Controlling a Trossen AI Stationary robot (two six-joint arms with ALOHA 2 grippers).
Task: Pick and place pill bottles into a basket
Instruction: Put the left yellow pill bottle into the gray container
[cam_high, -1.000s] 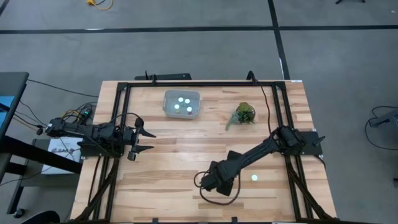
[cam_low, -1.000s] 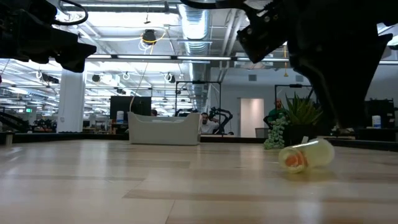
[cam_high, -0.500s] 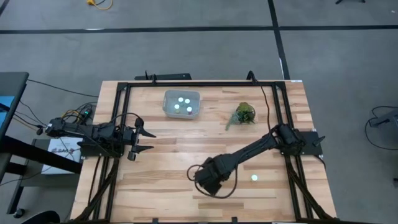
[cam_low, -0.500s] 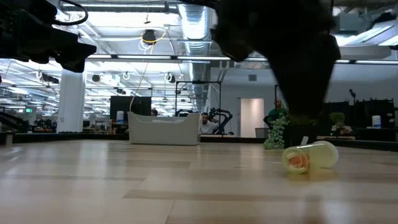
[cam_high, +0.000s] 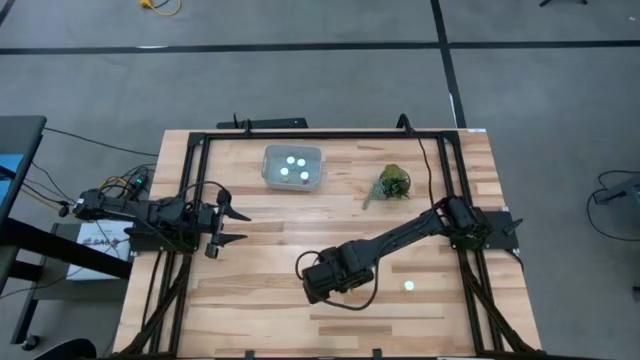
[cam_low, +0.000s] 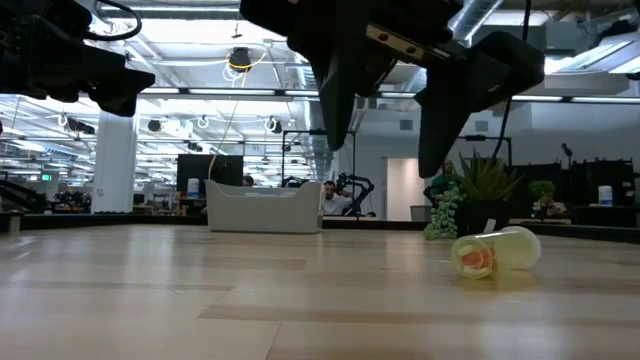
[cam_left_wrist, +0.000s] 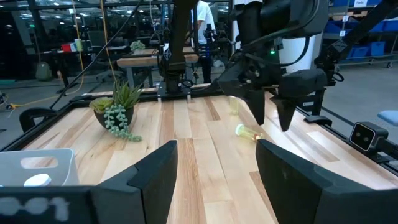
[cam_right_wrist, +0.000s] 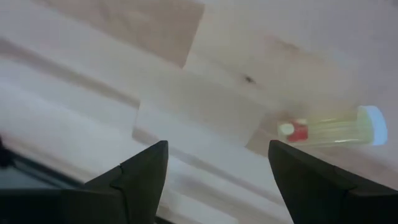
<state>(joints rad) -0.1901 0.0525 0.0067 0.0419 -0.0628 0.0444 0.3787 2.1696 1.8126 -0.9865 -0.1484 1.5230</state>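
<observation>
The right end effector (cam_high: 308, 284) has slid toward 9 o'clock across the desk (cam_high: 260, 230), away from the one pill bottle (cam_high: 408, 286) lying on its side at about 4 o'clock. Its fingers are spread wide and hold nothing, so that bottle is not picked up yet. The basket (cam_high: 292, 167) at 12 o'clock has four white caps inside. The left end effector (cam_high: 228, 226) waits at 9 o'clock, spread wide too.

One clear pill bottle (cam_low: 497, 252) with a white cap lies on its side. Four white caps (cam_high: 293, 166) sit inside the pale basket (cam_high: 270, 172).
</observation>
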